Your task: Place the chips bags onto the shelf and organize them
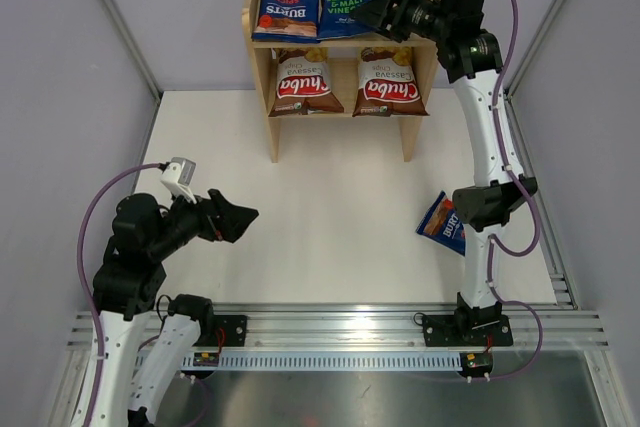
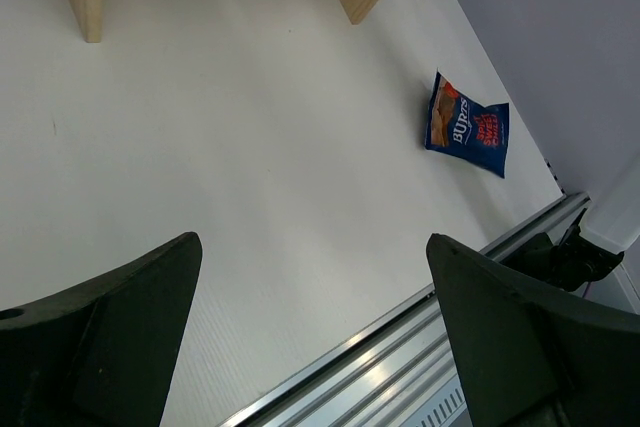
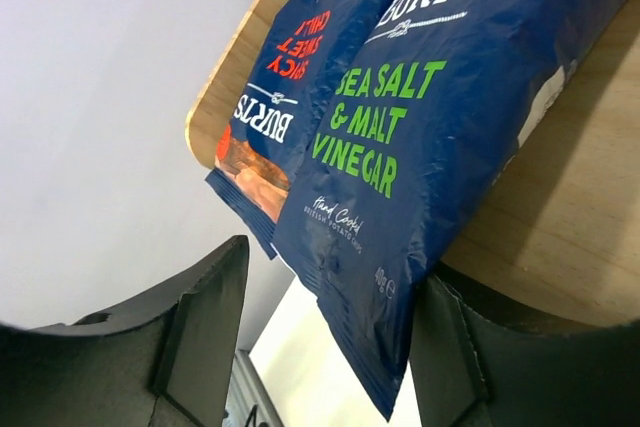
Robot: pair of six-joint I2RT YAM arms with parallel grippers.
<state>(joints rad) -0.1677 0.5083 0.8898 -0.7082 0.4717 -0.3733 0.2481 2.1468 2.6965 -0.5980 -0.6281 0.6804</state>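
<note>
1. Right gripper (image 1: 365, 15) (image 3: 335, 267): jaws parted, nothing clamped. It is at the right end of the shelf's top tier, one finger on each side of the near corner of the sea salt Burts bag (image 1: 348, 2) (image 3: 430, 117). A gap shows on the left side; contact on the right cannot be told.
2. Sea salt Burts bag: lying flat on the top tier, in the middle.
3. Spicy chilli Burts bag (image 1: 287, 7) (image 3: 280, 97): flat on the top tier, left half, just beside item 2, their edges meeting.
4. Shelf (image 1: 264, 97) (image 3: 560, 207): light wood, two tiers, at the far edge of the table (image 1: 330, 197).
5. Left Chuba bag (image 1: 303, 82) and right Chuba bag (image 1: 388, 84): lower tier, side by side.
6. Loose Burts bag (image 1: 442, 222) (image 2: 467, 127): on the table by the right arm's elbow, well apart from the shelf.
7. Left gripper (image 1: 240, 215) (image 2: 312, 247): jaws spread wide, empty, above the near left of the table.
</note>
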